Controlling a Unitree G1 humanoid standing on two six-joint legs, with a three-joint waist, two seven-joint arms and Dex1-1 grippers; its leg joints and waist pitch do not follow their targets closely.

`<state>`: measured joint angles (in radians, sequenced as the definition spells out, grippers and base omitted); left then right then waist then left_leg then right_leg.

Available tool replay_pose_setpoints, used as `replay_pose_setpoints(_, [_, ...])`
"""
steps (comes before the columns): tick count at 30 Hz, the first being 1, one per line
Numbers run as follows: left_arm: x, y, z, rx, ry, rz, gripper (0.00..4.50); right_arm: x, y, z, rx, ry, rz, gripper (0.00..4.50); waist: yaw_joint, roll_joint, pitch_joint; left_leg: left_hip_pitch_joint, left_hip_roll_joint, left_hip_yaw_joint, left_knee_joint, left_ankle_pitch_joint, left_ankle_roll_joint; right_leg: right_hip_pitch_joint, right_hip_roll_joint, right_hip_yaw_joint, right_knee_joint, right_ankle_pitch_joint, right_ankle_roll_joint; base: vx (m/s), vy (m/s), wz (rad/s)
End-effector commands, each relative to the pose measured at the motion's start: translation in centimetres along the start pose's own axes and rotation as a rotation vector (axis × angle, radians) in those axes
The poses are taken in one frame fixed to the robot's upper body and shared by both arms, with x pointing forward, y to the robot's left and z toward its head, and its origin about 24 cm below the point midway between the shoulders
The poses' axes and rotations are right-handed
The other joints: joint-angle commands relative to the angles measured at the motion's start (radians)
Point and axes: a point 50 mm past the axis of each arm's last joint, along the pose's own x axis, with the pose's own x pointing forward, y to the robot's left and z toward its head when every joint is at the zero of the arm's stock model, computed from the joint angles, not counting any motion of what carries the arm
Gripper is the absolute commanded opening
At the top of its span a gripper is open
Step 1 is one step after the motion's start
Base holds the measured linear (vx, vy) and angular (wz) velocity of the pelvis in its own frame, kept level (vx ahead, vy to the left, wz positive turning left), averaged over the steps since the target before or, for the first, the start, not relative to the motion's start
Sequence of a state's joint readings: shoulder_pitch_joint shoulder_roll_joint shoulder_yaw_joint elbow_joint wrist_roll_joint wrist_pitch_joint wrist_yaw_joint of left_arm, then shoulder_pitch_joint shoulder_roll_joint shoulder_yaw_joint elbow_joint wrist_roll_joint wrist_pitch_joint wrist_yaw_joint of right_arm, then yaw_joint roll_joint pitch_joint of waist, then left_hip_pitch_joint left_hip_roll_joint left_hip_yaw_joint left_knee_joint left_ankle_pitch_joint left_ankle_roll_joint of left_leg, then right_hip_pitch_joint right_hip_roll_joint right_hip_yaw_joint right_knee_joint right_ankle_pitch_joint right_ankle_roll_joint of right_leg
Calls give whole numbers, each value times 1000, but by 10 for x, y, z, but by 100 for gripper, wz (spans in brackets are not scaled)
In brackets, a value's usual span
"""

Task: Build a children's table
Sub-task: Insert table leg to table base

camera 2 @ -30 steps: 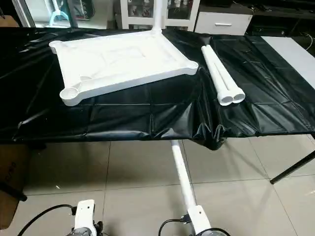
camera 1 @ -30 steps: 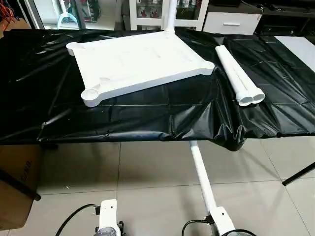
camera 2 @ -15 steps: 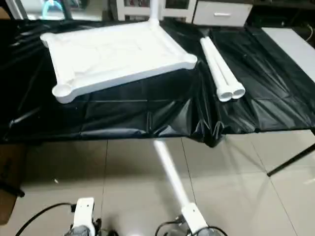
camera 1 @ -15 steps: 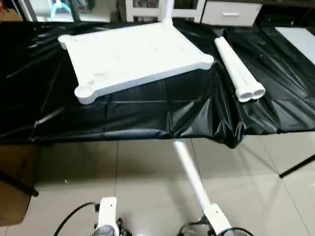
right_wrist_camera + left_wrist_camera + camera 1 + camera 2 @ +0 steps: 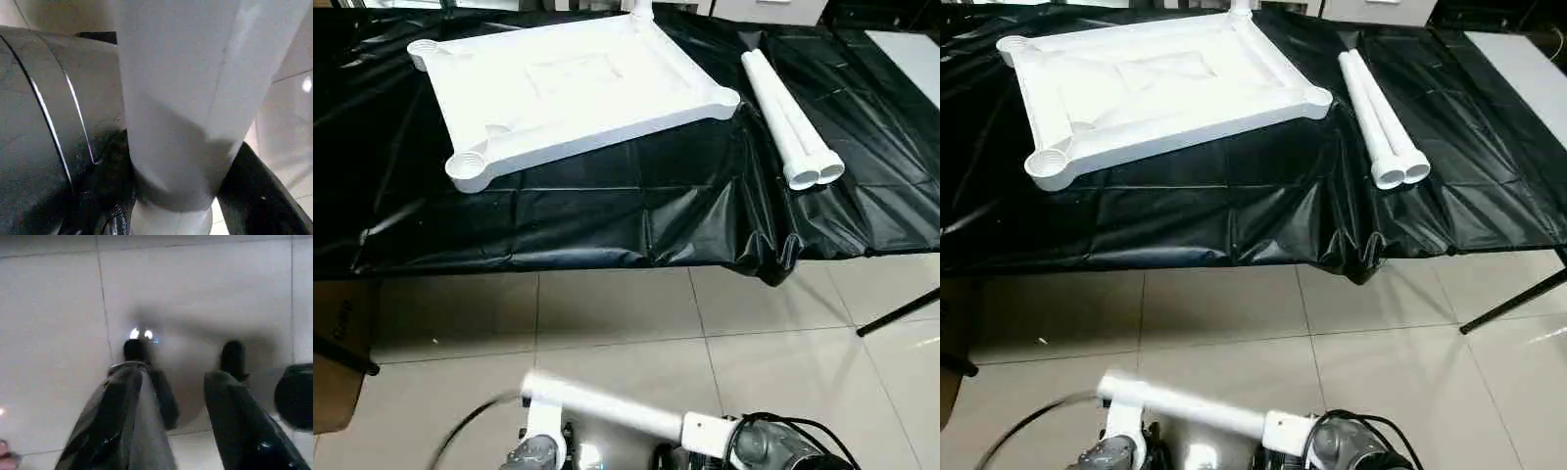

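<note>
Table: a long table draped in crinkled black plastic sheeting (image 5: 636, 211) stood across the far side of a pale tiled floor (image 5: 626, 313).
Tabletop: the white rectangular plastic tabletop with round corner sockets (image 5: 563, 93) lay underside up on the left half of the sheeting, one open socket (image 5: 467, 168) nearest the robot and a leg apparently already standing in the far corner (image 5: 639, 8), though the picture edge cut it off.
Spare legs: two long white tapered tubular legs (image 5: 790, 122) lay side by side, touching, right of the tabletop, open ends toward the table's near edge.
Held leg: a fourth white tubular leg (image 5: 602, 406) was low over the floor, well short of the table, lying nearly level across the robot's front.
Right gripper: the right gripper (image 5: 181, 196) had its black jaws clamped around that leg near its thick end, seen close in the right wrist view.
Left gripper: the left gripper (image 5: 186, 396) hung over bare tiles, jaws apart and holding nothing.
Step in hand: probably bringing the held leg round to a socket.
Doing it well: the leg should be tipped upright before reaching the tabletop, its end centred over the near open socket, then pressed straight down; the free gripper could steady the tabletop rim so the slab would not slide on the slick sheeting.
</note>
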<state>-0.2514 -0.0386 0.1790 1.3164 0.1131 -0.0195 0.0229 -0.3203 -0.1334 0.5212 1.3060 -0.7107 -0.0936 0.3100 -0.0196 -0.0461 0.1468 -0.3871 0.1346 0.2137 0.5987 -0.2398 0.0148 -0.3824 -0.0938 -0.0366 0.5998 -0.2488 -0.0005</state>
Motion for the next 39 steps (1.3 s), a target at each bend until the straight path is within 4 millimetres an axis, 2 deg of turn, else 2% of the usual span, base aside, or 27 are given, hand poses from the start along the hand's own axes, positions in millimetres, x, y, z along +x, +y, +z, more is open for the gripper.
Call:
replay_pose_setpoints(1, [-5, -10, -35, -40, 136, -15, 239, 6, 20, 18, 69, -99, 33, 184, -1, 0, -27, 35, 138, -58, -96, -49, 158, 16, -100, 55, -43, 177, -315, 0, 0, 0])
replay_pose_setpoints(2, [-5, -10, -35, -42, 136, -14, 239, 5, 15, 22, 88, -119, 12, 184, -1, 2, -29, 39, 139, -58, -98, -65, 141, 14, -101, 57, -44, 171, -318, 0, 0, 0])
replay_pose_setpoints(4, [-5, -10, -34, -45, 135, -13, 239, 4, 7, 28, 91, -147, -7, 184, -4, -1, -31, 34, 136, -58, -94, -32, 137, 19, -100, 58, -37, 225, -321, 0, 0, 0])
replay_pose_setpoints(5, [-5, -10, -34, -47, 135, -12, 239, 3, 2, 31, 75, -160, -18, 184, -8, -2, -37, 36, 134, -56, -87, 2, 147, 19, -99, 57, -32, 275, -328, 0, 0, 0])
replay_pose_setpoints(6, [-5, -10, -34, -52, 135, -11, 239, 2, -3, 34, 57, -168, -31, 184, -10, -5, -38, 33, 132, -53, -83, 28, 166, 19, -101, 58, -28, 316, -333, 0, 0, 0])
replay_pose_setpoints(8, [-5, -10, -34, -55, 135, -9, 239, 2, -7, 36, 61, -174, -44, 184, -13, -7, -39, 33, 133, -51, -78, 45, 188, 19, -106, 61, -25, 353, -337, 0, 0, 0])
replay_pose_setpoints(9, [-5, -10, -33, -58, 134, -8, 239, 1, -11, 38, 57, -182, -63, 184, -15, -12, -40, 32, 134, -50, -77, 39, 197, 19, -106, 62, -24, 350, -339, 0, 0, 0])
replay_pose_setpoints(11, [-4, -10, -33, -66, 134, -6, 239, 0, -17, 40, 67, -193, -86, 184, -11, -8, -38, 36, 137, -48, -79, 15, 193, 14, -104, 62, -26, 308, -339, 0, 0, 0])
replay_pose_setpoints(12, [-4, -10, -33, -76, 133, -4, 239, 0, -18, 40, 74, -185, -77, 184, -10, -12, -40, 39, 136, -46, -79, 7, 187, 13, -99, 62, -27, 285, -340, 0, 0, 0])
replay_pose_setpoints(13, [-4, -10, -33, -83, 132, -3, 239, 0, -19, 40, 81, -178, -67, 184, -7, -9, -39, 40, 136, -46, -80, 9, 185, 12, -98, 62, -27, 277, -340, 0, 0, 0])
replay_pose_setpoints(15, [-4, -10, -33, -101, 131, 0, 239, 0, -16, 32, 71, -116, -13, 184, -5, -10, -42, 40, 132, -44, -79, 23, 187, 13, -92, 62, -26, 274, -339, 0, 0, 0])
replay_pose_setpoints(18, [-4, -11, -32, -133, 131, 7, 239, 1, -12, 22, 61, -64, 17, 184, -5, -16, -48, 38, 130, -42, -72, 53, 201, 15, -95, 64, -23, 294, -339, 0, 0, 0])
replay_pose_setpoints(21, [-5, -12, -32, -188, 129, 20, 239, 1, -6, 12, 113, -23, 36, 184, -2, -19, -53, 37, 129, -42, -70, 48, 204, 16, -98, 65, -24, 280, -341, 0, 0, 0])
replay_pose_setpoints(23, [-5, -13, -32, -238, 127, 32, 239, 1, -6, 9, 178, -37, 10, 184, -1, -19, -51, 37, 130, -41, -71, 43, 204, 14, -97, 66, -24, 272, -344, 0, 0, 0])
replay_pose_setpoints(27, [-5, -14, -32, -326, 124, 53, 239, 0, -9, 11, 334, -116, -60, 184, 2, -16, -61, 38, 129, -39, -68, 40, 197, 16, -95, 66, -22, 275, -353, 0, 0, 0])
replay_pose_setpoints(30, [-5, -14, -32, -332, 126, 56, 239, -3, -18, 9, 444, -160, -87, 184, 2, -15, -64, 37, 130, -39, -68, 26, 197, 17, -95, 66, -22, 280, -357, 0, 0, 0])
replay_pose_setpoints(31, [-4, -14, -31, -326, 127, 54, 239, -4, -20, 8, 450, -160, -82, 184, 3, -16, -63, 39, 130, -38, -68, 15, 197, 15, -94, 65, -23, 268, -357, 0, 0, 0])
replay_pose_setpoints(32, [-4, -14, -31, -322, 128, 53, 239, -4, -20, 7, 449, -159, -79, 184, 4, -8, -65, 38, 130, -39, -68, 14, 195, 16, -94, 65, -22, 266, -358, 0, 0, 0])
replay_pose_setpoints(33, [-4, -14, -31, -317, 128, 50, 239, -4, -20, 6, 444, -153, -70, 184, 2, -11, -64, 38, 130, -39, -69, 9, 194, 15, -92, 64, -24, 262, -357, 0, 0, 0])
replay_pose_setpoints(39, [-4, -14, -27, -261, 118, 32, 239, -5, -19, 1, 398, -131, -27, 184, 5, -7, -70, 36, 129, -41, -70, -13, 176, 18, -93, 63, -26, 231, -354, 0, 0, 0])
